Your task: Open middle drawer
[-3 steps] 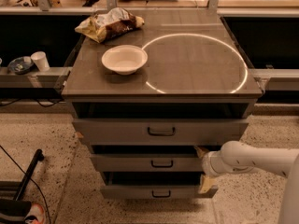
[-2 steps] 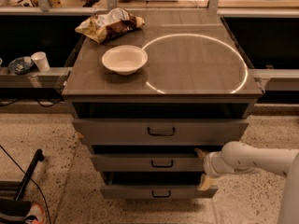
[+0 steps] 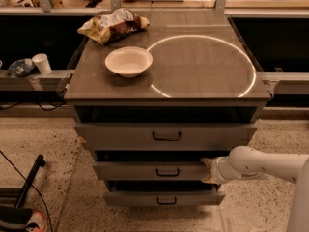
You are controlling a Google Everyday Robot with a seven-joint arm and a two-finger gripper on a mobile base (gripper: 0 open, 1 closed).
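One tool (image 3: 208, 171) meets the right end of the middle drawer (image 3: 145, 170), below the desk's (image 3: 207, 66) front-right corner; you cannot tell its grip. A dark gap shows above your drawer's front.

Three drawers: top drawer (image 3: 166, 136), middle drawer (image 3: 154, 170), lowest drawer (image 3: 164, 198). One bowl (image 3: 128, 61), one bag (image 3: 114, 25), one cup (image 3: 42, 63). One gripper (image 3: 208, 170), at the middle drawer's right end.
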